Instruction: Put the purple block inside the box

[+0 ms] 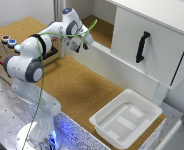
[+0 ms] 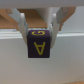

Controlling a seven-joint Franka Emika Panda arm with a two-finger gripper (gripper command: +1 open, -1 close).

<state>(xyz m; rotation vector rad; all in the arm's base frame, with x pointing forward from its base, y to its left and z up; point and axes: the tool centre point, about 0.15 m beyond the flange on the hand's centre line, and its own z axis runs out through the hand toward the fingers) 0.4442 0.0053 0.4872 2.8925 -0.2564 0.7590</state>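
The purple block (image 2: 39, 43) with yellow letters sits between my fingers (image 2: 23, 26) in the wrist view, gripped on both sides. My gripper (image 1: 83, 46) is shut on it, held up high near the white cabinet at the back of the cork table; the block itself is too small to make out in the exterior view. The box (image 1: 152, 111), a shallow white plastic bin with a flared rim and ribbed floor, stands at the table's near corner on the exterior view's right, far from the gripper. It holds nothing.
A white cabinet with a black handle (image 1: 142, 46) stands at the back right. A brown cardboard box with coloured buttons (image 1: 8, 41) is on the exterior view's left behind the arm. A green cable (image 1: 40, 75) hangs along the arm.
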